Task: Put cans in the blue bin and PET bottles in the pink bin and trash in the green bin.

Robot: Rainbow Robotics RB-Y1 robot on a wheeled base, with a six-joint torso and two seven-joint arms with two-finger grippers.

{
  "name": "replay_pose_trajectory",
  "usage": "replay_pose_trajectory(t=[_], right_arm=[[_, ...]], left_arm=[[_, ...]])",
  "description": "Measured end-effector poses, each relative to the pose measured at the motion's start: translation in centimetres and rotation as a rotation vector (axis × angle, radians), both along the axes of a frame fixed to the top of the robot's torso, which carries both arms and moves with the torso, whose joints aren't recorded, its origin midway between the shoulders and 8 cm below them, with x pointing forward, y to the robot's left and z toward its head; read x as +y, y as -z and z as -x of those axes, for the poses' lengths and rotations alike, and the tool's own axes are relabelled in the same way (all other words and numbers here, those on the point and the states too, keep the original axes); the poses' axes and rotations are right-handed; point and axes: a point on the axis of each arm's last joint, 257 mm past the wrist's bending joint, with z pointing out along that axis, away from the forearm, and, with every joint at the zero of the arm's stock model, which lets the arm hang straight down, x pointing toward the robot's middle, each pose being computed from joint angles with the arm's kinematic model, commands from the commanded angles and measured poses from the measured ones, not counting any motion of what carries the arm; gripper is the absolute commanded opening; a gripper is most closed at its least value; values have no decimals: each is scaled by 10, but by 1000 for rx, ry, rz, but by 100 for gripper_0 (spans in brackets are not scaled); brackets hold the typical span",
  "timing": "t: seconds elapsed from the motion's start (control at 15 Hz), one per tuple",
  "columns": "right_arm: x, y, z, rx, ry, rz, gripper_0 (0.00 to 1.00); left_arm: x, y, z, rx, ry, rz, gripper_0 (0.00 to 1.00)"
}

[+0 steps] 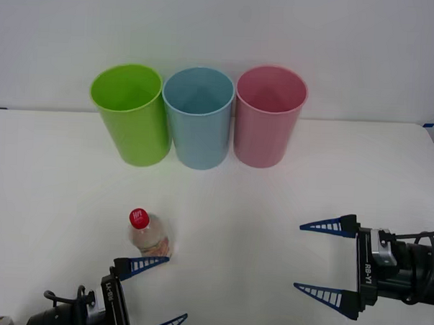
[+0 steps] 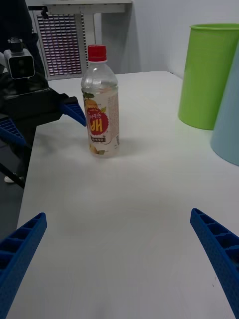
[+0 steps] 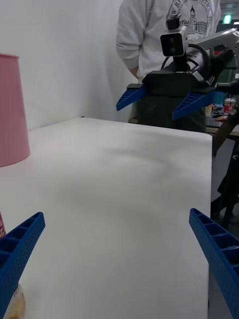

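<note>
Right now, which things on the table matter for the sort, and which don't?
Job:
- PET bottle, upright, by the open left gripper
- pink bin
- blue bin
- green bin
- right gripper, open

Not:
- table

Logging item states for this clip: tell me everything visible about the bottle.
The bottle is small, clear plastic, with a red screw cap and a pale orange-pink label bearing red lettering. It looks empty or nearly so. It stands upright on the white table, cap on, on the robot's left side, nearer the robot than the three bins. The open left gripper sits close beside it, one finger next to its middle; contact cannot be told.
</note>
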Motion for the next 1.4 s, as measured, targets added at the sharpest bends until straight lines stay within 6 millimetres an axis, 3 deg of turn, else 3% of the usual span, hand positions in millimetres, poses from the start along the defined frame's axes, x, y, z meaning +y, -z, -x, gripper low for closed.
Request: replay_pose_trajectory(t=[0.53, 1.4], right_arm=[[0, 0, 0, 0, 0, 0, 100], [0, 0, 0, 0, 0, 0, 100]], left_arm=[[16, 0, 7, 14, -18, 10, 100], [64, -5, -1, -6, -121, -12, 100]])
